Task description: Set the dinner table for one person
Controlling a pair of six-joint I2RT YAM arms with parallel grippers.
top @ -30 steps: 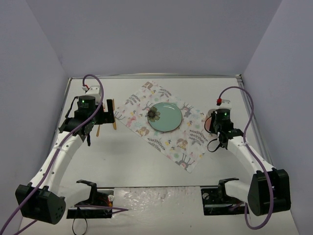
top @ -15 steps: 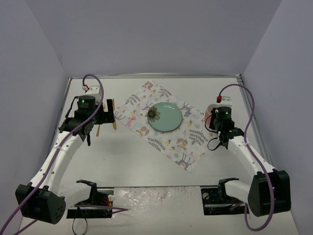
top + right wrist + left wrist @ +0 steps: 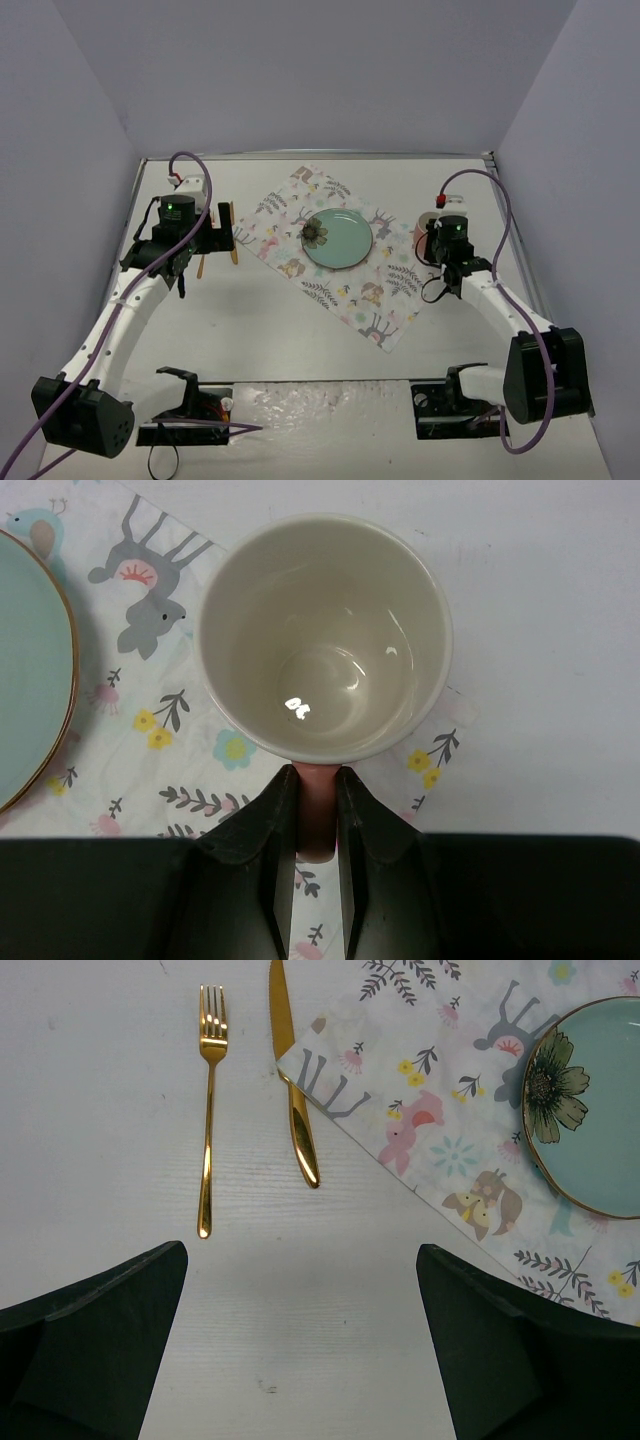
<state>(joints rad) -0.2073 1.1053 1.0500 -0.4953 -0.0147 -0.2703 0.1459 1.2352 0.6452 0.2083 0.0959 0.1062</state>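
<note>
A floral placemat [image 3: 340,265] lies on the white dinner table [image 3: 250,330] with a teal plate [image 3: 338,240] on it. My right gripper [image 3: 317,810] is shut on the pink handle of a cream-lined mug [image 3: 325,635]; the mug [image 3: 432,224] is held upright over the placemat's right corner [image 3: 440,750], beside the plate [image 3: 30,670]. A gold fork [image 3: 207,1120] and gold knife [image 3: 293,1080] lie side by side left of the placemat [image 3: 440,1130]. My left gripper [image 3: 300,1360] is open and empty above bare table, short of the cutlery.
The table's metal-edged right side [image 3: 515,240] runs close to the mug. Grey walls enclose the table on the left, back and right. The arm bases [image 3: 190,400] sit at the near edge.
My right gripper has carried the mug slightly farther back, over the placemat's right corner. The left arm has not moved.
</note>
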